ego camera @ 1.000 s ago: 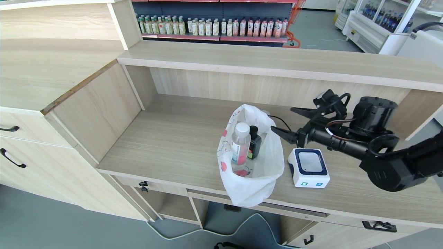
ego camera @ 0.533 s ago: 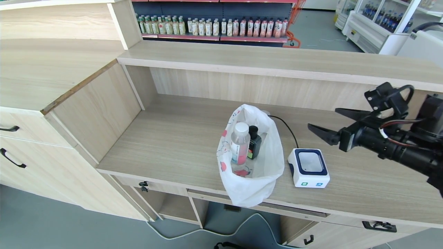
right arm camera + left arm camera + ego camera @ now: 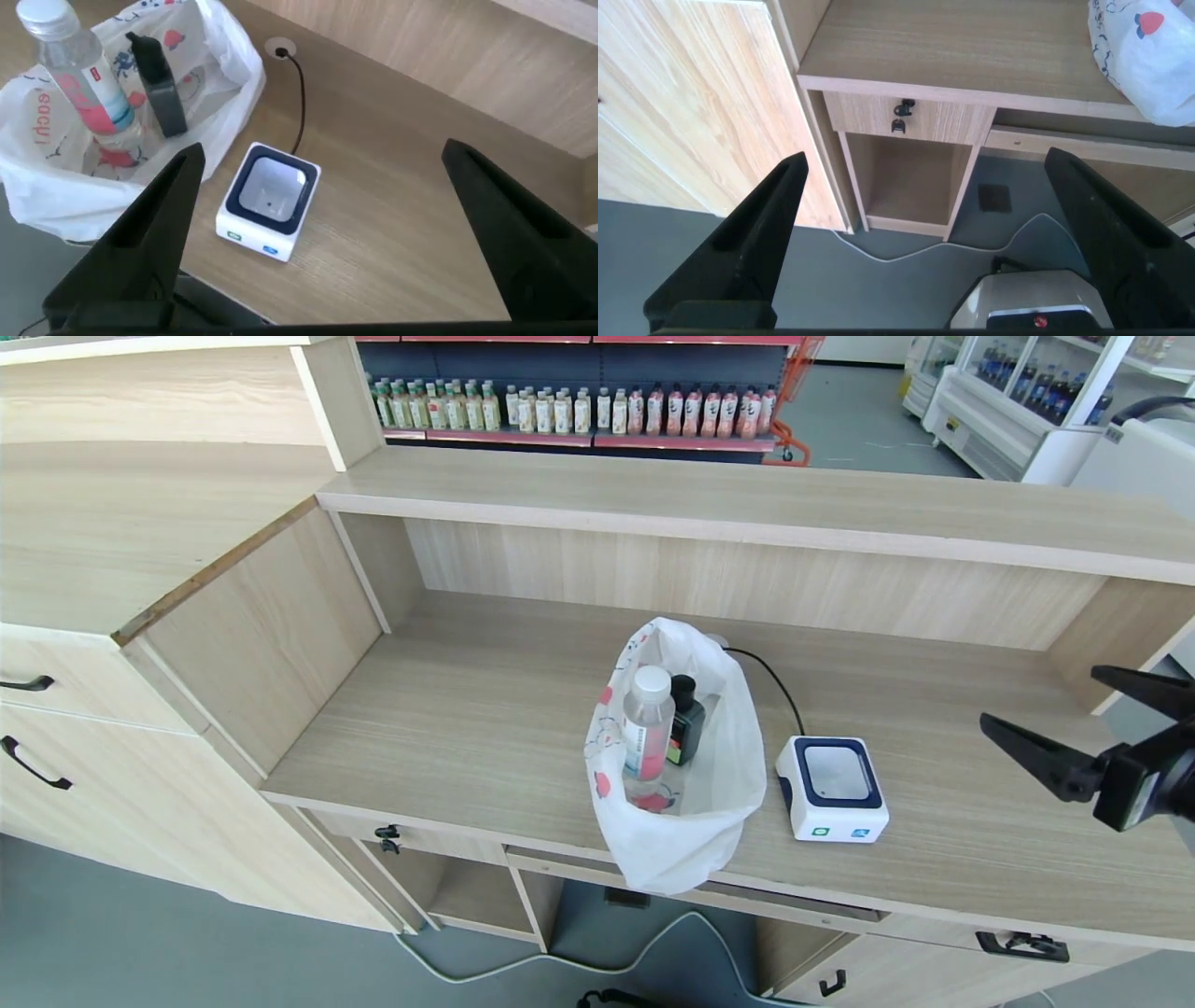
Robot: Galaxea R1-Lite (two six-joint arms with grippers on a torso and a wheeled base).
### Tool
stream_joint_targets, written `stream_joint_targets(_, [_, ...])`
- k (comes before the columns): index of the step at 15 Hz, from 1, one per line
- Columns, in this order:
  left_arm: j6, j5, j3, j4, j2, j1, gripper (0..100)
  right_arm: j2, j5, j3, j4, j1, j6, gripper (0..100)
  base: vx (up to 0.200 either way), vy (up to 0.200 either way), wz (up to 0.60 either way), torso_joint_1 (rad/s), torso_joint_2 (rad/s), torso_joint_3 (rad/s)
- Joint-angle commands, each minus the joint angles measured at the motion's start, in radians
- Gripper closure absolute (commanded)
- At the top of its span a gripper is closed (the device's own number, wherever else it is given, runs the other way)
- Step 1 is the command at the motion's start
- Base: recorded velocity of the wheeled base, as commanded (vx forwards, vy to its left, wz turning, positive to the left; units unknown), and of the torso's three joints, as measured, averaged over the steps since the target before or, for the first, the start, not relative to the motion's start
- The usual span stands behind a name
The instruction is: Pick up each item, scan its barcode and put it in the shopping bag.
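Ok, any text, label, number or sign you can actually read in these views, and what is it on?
Nothing is legible enough to quote.
Clear plastic bottle with white cap: red and white label, print too small.
White plastic shopping bag: printed letters among red hearts, creased, unreadable.
White box-shaped barcode scanner: green and blue square signs on its front, too small.
Black plastic bottle: no print visible.
Background shelf bottles: labels too small.

White bag [image 3: 672,849] with red heart prints; inside, clear bottle [image 3: 649,719] with white cap and pink label, and black bottle [image 3: 688,728]. At its 3 o'clock, white scanner [image 3: 834,787], navy-rimmed. Pale wood-grain counter [image 3: 467,719].
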Motion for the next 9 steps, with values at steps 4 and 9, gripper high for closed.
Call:
stream_joint_targets(4, [0.0,0.0,0.0,0.0,0.0,0.0,0,-0.073,-0.003,0.01,0.013,-0.034,-0.081,0,0.0,0.0,-0.15,-0.001,0.0,0.002])
stream_joint_targets(9, [0.0,0.0,0.0,0.0,0.0,0.0,0,-0.085,0.0,0.013,0.018,-0.034,-0.072,0,0.0,0.0,-0.12,0.0,0.0,0.0])
